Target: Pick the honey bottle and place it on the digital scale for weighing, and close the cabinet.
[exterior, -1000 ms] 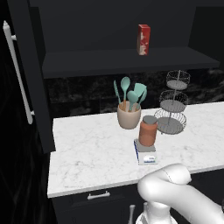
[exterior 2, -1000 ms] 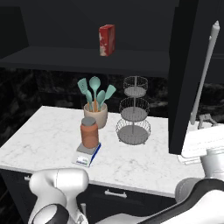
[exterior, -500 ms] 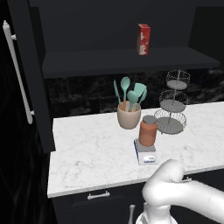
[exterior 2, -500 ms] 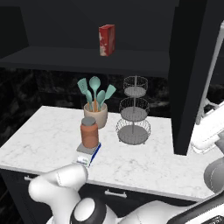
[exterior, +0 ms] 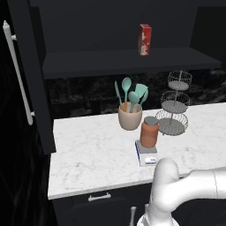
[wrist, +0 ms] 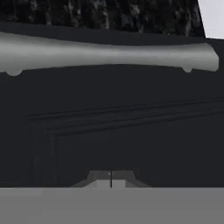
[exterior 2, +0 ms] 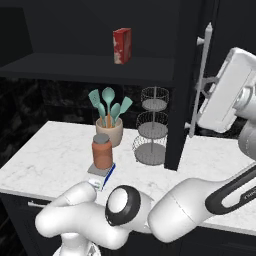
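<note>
The honey bottle stood upright on the digital scale, near the front edge of the marble tabletop, so the weighing part looked done. Just behind it sat the beige cup of teal utensils; the three-tier wire stand was beside it to the right, and a red-and-white box remained on the cabinet shelf above.

The step in hand was judged to be closing the cabinet. Its right door hung open w/ the silver bar handle facing the arm, and the left door was open too. In the hand view the claw had its tips together (nothing between them), pointed at the door panel just below the handle bar. The next move prob. called for pushing that door shut, then dealing w/ the left door.
</note>
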